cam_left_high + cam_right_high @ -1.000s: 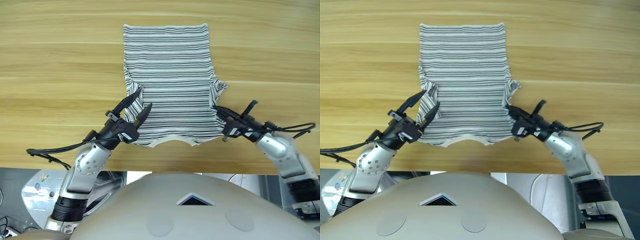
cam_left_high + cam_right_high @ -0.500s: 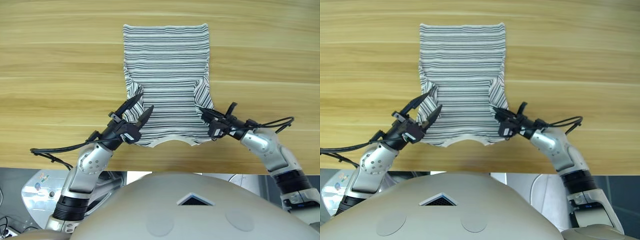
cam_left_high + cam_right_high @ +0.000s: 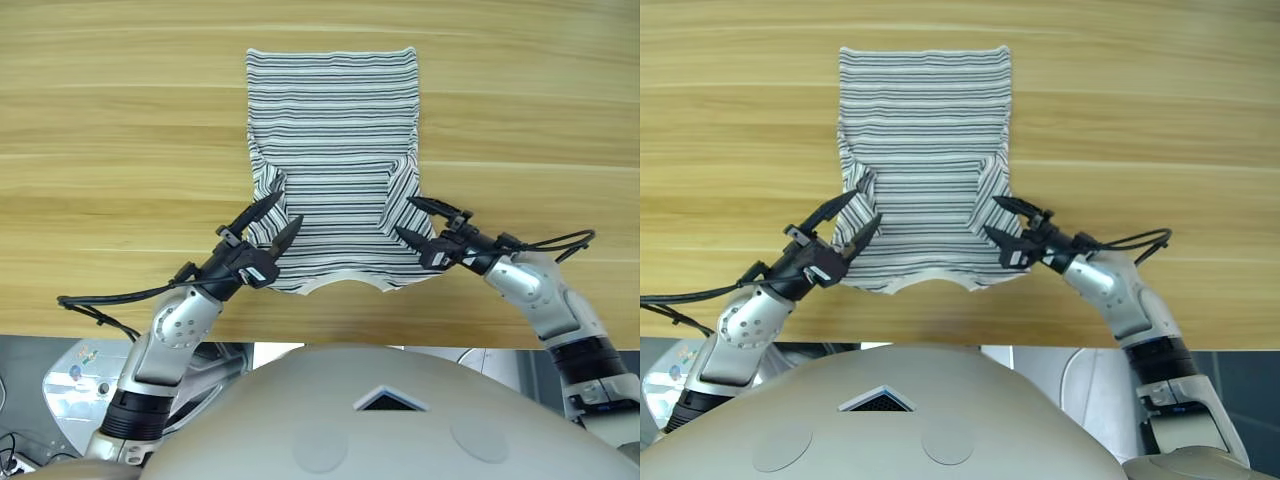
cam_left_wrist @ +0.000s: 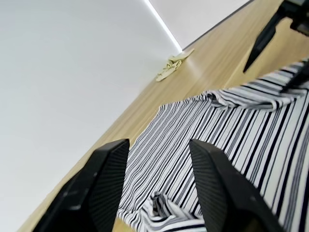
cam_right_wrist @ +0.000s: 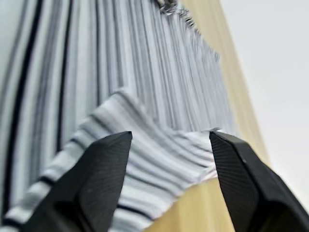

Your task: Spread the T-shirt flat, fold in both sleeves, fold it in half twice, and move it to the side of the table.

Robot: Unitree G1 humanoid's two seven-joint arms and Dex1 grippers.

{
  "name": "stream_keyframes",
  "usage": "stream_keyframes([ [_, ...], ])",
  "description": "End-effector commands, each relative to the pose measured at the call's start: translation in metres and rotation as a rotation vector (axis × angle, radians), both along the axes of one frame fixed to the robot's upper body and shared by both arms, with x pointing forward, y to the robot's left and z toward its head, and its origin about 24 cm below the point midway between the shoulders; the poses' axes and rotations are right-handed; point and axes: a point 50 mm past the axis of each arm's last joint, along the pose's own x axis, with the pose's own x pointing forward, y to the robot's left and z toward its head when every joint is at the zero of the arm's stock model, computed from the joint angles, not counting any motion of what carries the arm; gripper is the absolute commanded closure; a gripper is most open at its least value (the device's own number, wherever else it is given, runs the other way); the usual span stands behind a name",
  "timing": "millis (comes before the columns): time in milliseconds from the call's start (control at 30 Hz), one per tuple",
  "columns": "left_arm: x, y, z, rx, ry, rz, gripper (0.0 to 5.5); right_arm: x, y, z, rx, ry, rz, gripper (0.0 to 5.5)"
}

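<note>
"Left eye view is up. What is the biggest thing on your screen?"

"I have the wooden table, running from 9 o'clock to 3 o'clock across everything."

"And the shirt?"

"I see the striped T-shirt lying flat on it, from 12 o'clock down past the middle. Its hem is at 12 and its neckline at 6, near the table's front edge. Both sleeves are folded in onto the body. The left sleeve is at the shirt's 9 o'clock and the right sleeve at its 3 o'clock. It has not been folded in half yet."

"Grippers?"

"My left gripper sits at the shirt's 8 o'clock, over the shoulder corner, partly open and holding nothing. In the left wrist view its fingers frame striped cloth. My right gripper is at 4 o'clock, just beside the folded right sleeve, jaws apart as well, with nothing gripped. In the right wrist view its fingers straddle a raised fold of stripes. I cannot tell whether any fingertip touches the cloth."

"Anything smaller?"

"One small pale crumpled scrap lies on the table in the left wrist view, well apart from the shirt."
</note>
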Motion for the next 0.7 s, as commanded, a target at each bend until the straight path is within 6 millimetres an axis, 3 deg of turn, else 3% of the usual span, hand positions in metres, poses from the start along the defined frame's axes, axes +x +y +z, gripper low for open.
stream_keyframes([
  [33, 0.018, 0.053, 0.016, 0.232, -0.127, 0.224, 3.18, 0.004, -0.02, 0.045, 0.114, -0.171, -0.102, 2.55],
  [100, 0.018, 0.073, 0.019, 0.328, -0.168, 0.358, 3.18, 0.003, -0.033, 0.051, 0.094, -0.195, -0.144, 2.55],
  [167, 0.016, 0.085, 0.017, 0.436, -0.184, 0.412, 3.18, -0.003, -0.053, 0.042, -0.009, -0.178, -0.192, 2.55],
  [267, 0.008, 0.094, 0.007, 0.628, -0.141, 0.349, 3.18, -0.015, -0.086, 0.025, -0.173, -0.125, -0.269, 2.55],
  [333, 0.001, 0.092, -0.001, 0.697, -0.072, 0.243, 3.18, -0.023, -0.096, 0.017, -0.242, -0.095, -0.278, 2.55],
  [467, -0.025, 0.081, -0.018, 0.745, 0.094, 0.047, 2.55, -0.036, -0.101, 0.007, -0.288, -0.035, -0.245, 2.52],
  [567, -0.044, 0.073, -0.027, 0.741, 0.206, -0.074, 2.55, -0.045, -0.097, 0.0, -0.308, 0.006, -0.193, 2.52],
  [700, -0.044, 0.061, -0.026, 0.69, 0.233, -0.202, 2.55, -0.06, -0.077, -0.012, -0.311, 0.088, -0.077, 2.52],
])
